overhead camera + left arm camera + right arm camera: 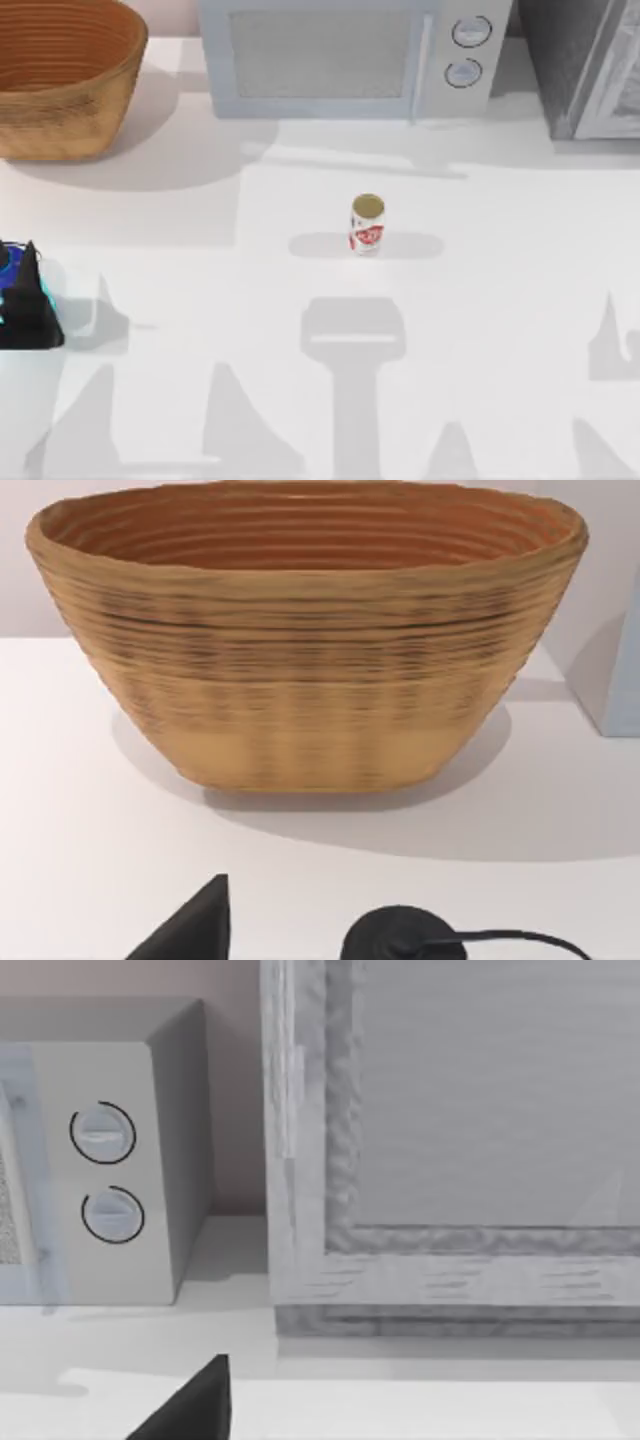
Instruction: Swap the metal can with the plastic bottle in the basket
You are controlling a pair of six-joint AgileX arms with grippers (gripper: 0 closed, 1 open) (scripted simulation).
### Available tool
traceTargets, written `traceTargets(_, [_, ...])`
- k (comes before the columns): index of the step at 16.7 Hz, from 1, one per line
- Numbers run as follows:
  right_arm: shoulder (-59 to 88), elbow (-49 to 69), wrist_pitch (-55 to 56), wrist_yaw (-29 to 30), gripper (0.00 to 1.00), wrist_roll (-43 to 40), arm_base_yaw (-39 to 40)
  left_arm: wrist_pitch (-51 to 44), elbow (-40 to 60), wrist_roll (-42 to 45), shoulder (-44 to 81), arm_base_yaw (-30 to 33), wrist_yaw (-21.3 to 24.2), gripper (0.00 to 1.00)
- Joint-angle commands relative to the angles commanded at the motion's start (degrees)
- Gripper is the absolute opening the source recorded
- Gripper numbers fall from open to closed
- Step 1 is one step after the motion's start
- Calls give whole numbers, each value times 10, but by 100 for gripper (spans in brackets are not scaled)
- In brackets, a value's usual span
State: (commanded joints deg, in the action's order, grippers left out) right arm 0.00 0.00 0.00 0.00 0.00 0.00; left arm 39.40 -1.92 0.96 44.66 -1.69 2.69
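Observation:
The metal can (367, 225), white with red markings and a gold top, stands upright mid-table. The basket (60, 75) sits at the back left, and its ribbed inside shows nothing in it; in the left wrist view its woven wall (310, 690) faces me. My left gripper (25, 310) is at the table's left edge, over the cyan plastic bottle (5, 285). The bottle's dark cap and loop handle (400, 940) lie apart from my left fingertip (200, 925), so the gripper is open around it. My right arm is parked; one fingertip (200, 1405) shows, set wide.
A microwave (345, 55) stands along the back centre, its dials (105, 1170) facing the right wrist camera. A grey cabinet (590, 65) fills the back right corner. White tabletop surrounds the can on all sides.

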Motion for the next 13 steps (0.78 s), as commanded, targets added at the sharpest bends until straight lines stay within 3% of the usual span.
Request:
traceTargets(7, [0,0,0,0,100,0,0,273,-16,8,312,-13,18,100])
traceTargets(13, [0,0,0,0,100,0,0,441,-27,14,505,-21,29,100])
